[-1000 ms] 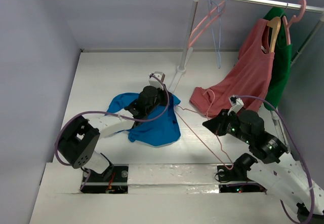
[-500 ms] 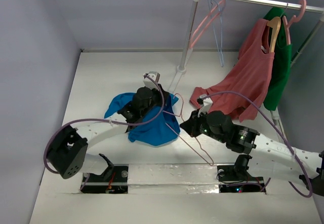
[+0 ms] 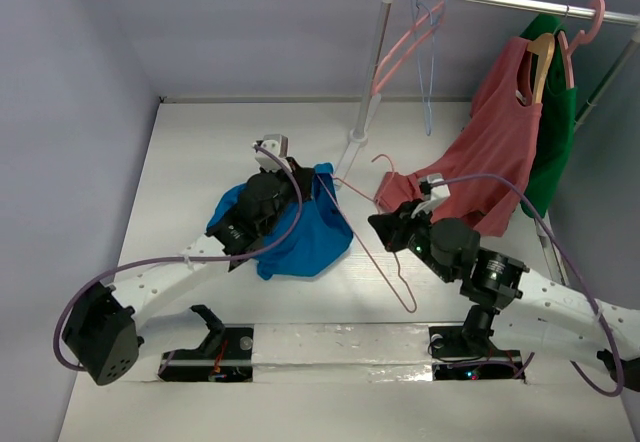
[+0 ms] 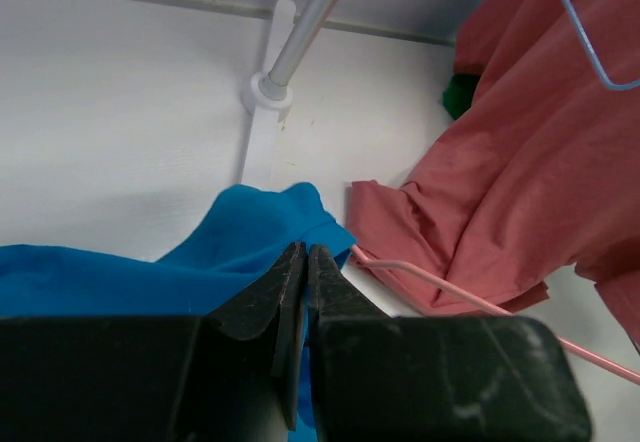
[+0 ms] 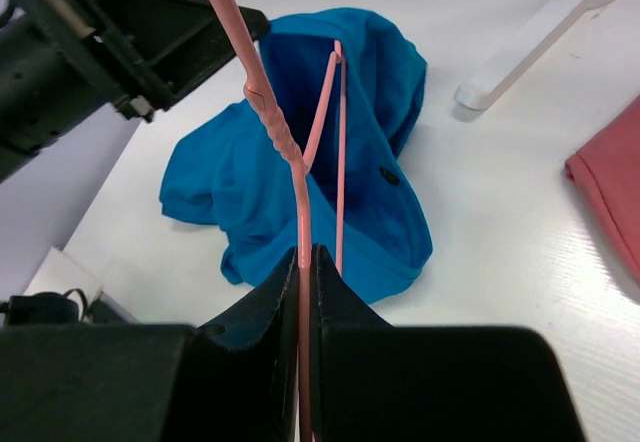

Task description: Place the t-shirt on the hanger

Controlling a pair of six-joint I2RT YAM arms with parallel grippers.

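Blue t-shirt (image 3: 300,234) sits bunched on the white table (image 3: 200,152), left of centre, just in front of the rack's foot (image 3: 352,147). Left gripper (image 3: 310,177) is over its far edge, jaws pressed fully together with blue fabric at the tips. From the right wrist view that edge is pulled up into a hood-like opening hanging off those tips, so it reads as a pinch on the cloth. Right gripper (image 3: 380,225) is clamped on the pink hanger (image 3: 370,251) at the twisted neck, wire running straight between the fingers (image 5: 265,307). The hanger hangs tilted, with one shoulder end touching the shirt's right edge near the left fingertips and the other end low towards the near edge of the table. Right wrist view shows its arms crossing in front of the blue opening; can't tell if the end is inside the fabric or just against it. Salmon-red top (image 3: 490,152) hangs from a wooden hanger (image 3: 542,57) on the rail, hem draped on the table just right of the hanger's hook. Green garment (image 3: 556,147) is behind it, and a pale blue hanger (image 3: 428,62) is on the rail.
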